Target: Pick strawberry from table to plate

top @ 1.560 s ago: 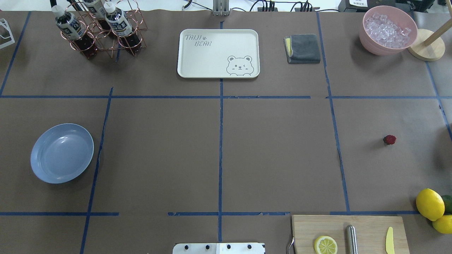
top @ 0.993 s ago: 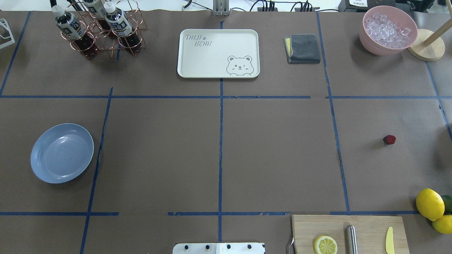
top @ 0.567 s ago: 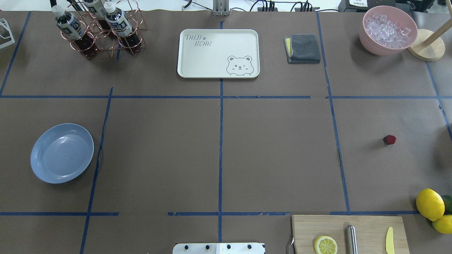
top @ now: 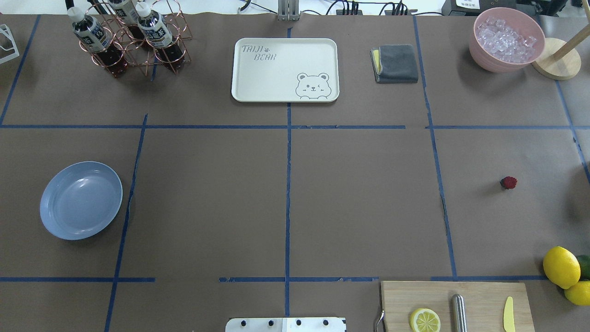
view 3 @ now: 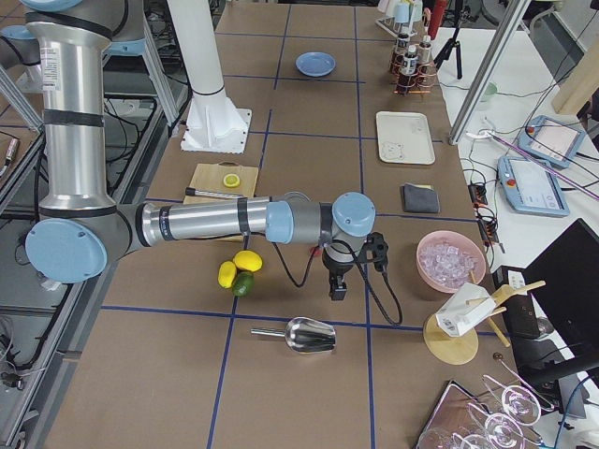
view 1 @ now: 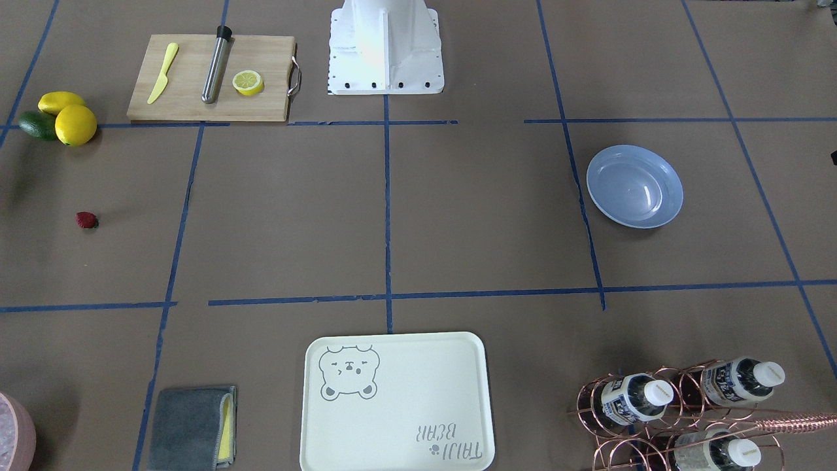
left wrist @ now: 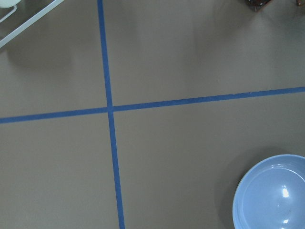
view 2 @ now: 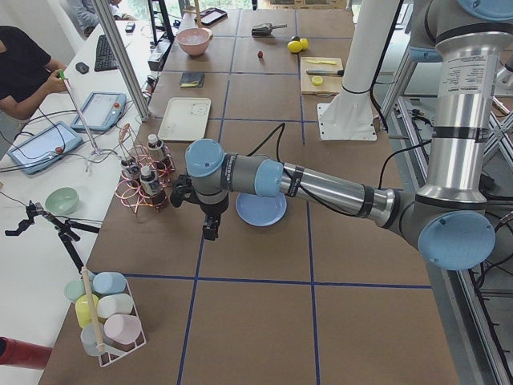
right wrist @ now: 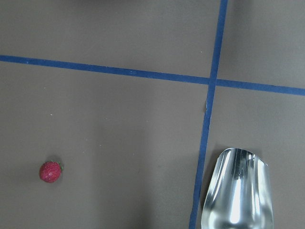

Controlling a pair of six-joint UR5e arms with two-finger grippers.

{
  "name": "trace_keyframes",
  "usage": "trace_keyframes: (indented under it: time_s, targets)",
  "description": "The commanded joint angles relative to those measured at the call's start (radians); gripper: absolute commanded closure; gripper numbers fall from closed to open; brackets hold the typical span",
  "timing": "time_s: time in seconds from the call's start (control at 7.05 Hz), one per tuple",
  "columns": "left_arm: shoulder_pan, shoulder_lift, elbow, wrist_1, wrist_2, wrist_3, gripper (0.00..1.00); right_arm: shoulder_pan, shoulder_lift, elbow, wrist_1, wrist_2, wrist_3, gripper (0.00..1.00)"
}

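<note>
L gripper point(view 2: 210, 231), R gripper point(view 3: 337, 290): state can't tell; strawberry point(top: 508, 182) tiny; plate point(left wrist: 271, 195) cropped in L wrist view.

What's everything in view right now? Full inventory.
strawberry: one, dark red, robot's right
plate: one, light blue, empty, robot's left
tray: one, cream, bear print, far centre
cloth: one, grey, right of tray
bowl: one, pink, holding ice, far right
bottles: three, dark, in copper rack, far left
cutting board: one, wooden, near right; carries lemon half, steel rod, yellow knife
lemons: two, yellow, beside green avocado, near right
scoop: one, steel, right of lemons
left gripper: one, black, hovering near plate
right gripper: one, black, hovering near scoop
</note>
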Motion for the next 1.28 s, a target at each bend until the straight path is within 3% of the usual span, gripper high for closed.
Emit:
trace_keyframes:
  time_s: [0.0,0.28,0.43,0.71,0.99,1.13]
  targets:
    - [0.157,0.001,0.06,-0.118,-0.008,-0.004,0.0,0.0,-0.001,0.002,0.0,0.0,-0.003,0.0]
    - [0.325,-0.002,0.071,-0.164,-0.007,-0.051,0.0,0.0,0.001,0.008,0.0,0.033,0.0,0.0]
    - [0.39,-0.001,0.108,-0.255,0.0,-0.053,0.0,-0.002,0.007,0.003,0.001,0.046,0.001,0.0]
    - [0.435,-0.004,0.162,-0.356,0.001,-0.055,0.0,-0.002,0.009,-0.002,0.001,0.046,0.0,0.0]
    - [0.449,-0.005,0.189,-0.379,0.001,-0.061,0.0,-0.002,0.007,-0.002,0.0,0.046,0.0,0.0]
    - [0.455,-0.004,0.241,-0.467,0.003,-0.062,0.0,-0.002,0.007,-0.002,0.0,0.048,-0.002,0.0]
